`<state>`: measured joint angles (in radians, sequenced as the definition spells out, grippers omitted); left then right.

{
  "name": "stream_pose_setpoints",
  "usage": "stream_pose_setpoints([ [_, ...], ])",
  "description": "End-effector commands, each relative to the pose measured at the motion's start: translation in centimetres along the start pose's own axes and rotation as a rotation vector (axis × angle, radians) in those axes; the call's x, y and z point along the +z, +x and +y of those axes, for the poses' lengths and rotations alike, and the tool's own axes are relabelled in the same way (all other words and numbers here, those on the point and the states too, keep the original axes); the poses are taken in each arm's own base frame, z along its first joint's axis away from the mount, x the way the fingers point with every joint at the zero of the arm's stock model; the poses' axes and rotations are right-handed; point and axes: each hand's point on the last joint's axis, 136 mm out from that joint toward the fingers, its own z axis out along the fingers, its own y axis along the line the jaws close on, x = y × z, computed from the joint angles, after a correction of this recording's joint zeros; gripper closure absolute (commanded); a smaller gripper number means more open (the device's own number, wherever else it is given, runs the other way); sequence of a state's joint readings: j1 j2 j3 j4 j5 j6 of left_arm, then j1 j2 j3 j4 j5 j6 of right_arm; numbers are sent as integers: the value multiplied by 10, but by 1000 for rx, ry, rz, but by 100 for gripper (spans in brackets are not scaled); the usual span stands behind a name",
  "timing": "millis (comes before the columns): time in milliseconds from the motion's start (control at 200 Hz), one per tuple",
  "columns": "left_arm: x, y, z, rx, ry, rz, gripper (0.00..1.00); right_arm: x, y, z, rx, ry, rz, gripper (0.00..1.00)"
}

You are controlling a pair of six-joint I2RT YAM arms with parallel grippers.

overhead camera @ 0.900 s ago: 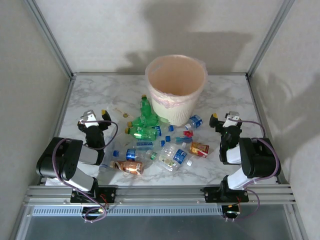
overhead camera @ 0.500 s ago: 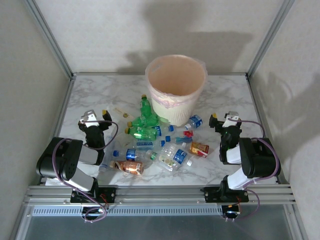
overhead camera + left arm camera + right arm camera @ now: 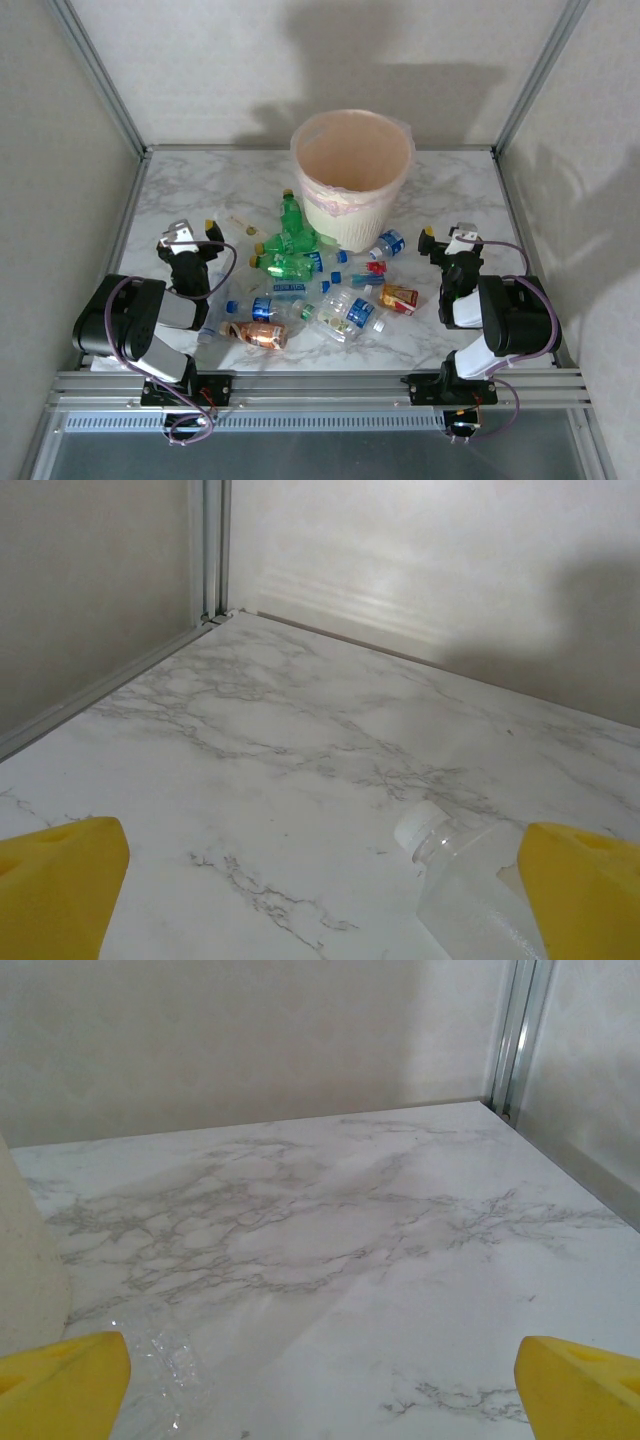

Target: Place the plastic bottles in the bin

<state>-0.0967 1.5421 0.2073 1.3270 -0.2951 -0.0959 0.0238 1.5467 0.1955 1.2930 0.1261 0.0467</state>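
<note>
1. two tools, the left gripper (image 3: 186, 233) and the right gripper (image 3: 452, 238), sit where they were a second ago, yellow fingers spread wide, nothing between them.
2. nothing in the pile has shifted either, so i judge the task not yet begun.
3. the plastic bottles (image 3: 300, 285) lie scattered on the marble table (image 3: 200, 190) between the arms, just in front of the bin: green ones nearest it, clear blue-capped and red-labelled ones nearer me.
4. the bin (image 3: 355, 215) stands upright at back centre, cream with a pinkish liner; i see no bottle inside.
5. one clear white-capped bottle (image 3: 460, 890) lies close to a left finger.
</note>
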Motion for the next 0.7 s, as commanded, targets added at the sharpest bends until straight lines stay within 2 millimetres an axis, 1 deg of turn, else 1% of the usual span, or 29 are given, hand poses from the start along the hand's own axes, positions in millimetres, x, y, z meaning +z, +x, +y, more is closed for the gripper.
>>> stream_pose_setpoints([
  [0,1,-1,-1,9,12,-3,1,3,-9,1,-8,-8,-29,1],
  [170,1,-1,-1,8,12,-4,1,3,-9,1,-8,-8,-32,1],
  [200,1,-2,-1,8,12,-7,1,3,-14,-5,5,28,-43,1],
  [215,1,-5,-2,8,9,-17,1,3,-15,-11,18,65,-40,1],
  [230,1,-7,-1,10,-5,-19,1,3,-22,-15,27,95,-52,1],
  [245,2,-10,0,15,-26,-16,1,4,-21,-20,32,123,-39,1],
  [250,3,-14,-1,13,-30,-24,1,3,-26,-21,38,136,-50,1],
  [265,5,-14,-2,28,-49,1,1,7,-37,-27,53,184,-40,1],
  [295,11,-24,-2,42,-99,31,1,8,-53,-43,108,301,-16,1],
  [305,13,-30,-2,41,-112,34,1,6,-55,-47,141,333,3,1],
  [315,15,-38,-3,34,-128,29,1,6,-63,-54,181,376,8,1],
  [320,16,-40,-2,31,-138,30,1,6,-70,-56,208,390,-8,1],
  [330,17,-44,0,23,-159,34,1,4,-73,-60,244,421,16,1],
  [340,19,-53,1,4,-183,24,1,2,-77,-64,281,454,29,1],
  [371,21,-70,6,-62,-244,12,0,-4,-92,-69,377,504,72,1],
  [376,21,-74,6,-75,-251,11,0,-4,-97,-68,396,504,64,1],
  [396,23,-85,5,-118,-263,11,1,-10,-101,-69,437,527,107,1],
  [401,23,-84,5,-129,-266,18,2,-11,-102,-69,447,531,114,1],
  [406,23,-88,4,-144,-264,15,2,-12,-105,-69,461,531,109,1],
  [431,25,-100,-1,-198,-259,21,4,-17,-106,-70,489,554,139,1],
  [476,26,-115,-11,-303,-244,44,6,-28,-96,-72,551,585,183,1],
  [526,25,-118,-30,-381,-187,102,10,-26,-90,-61,601,503,239,1],
  [571,19,-121,-53,-426,-132,130,10,-23,-87,-51,617,468,308,1],
  [596,15,-122,-67,-433,-99,142,10,-22,-84,-48,615,470,355,1],
  [616,10,-121,-81,-427,-66,160,10,-21,-79,-46,611,494,423,1],
  [626,9,-121,-85,-426,-58,165,9,-22,-75,-44,606,505,455,1],
  [676,-3,-117,-118,-404,9,211,9,-22,-73,-40,585,543,559,1],
  [696,-6,-115,-129,-396,33,229,9,-22,-69,-37,570,554,605,1],
])
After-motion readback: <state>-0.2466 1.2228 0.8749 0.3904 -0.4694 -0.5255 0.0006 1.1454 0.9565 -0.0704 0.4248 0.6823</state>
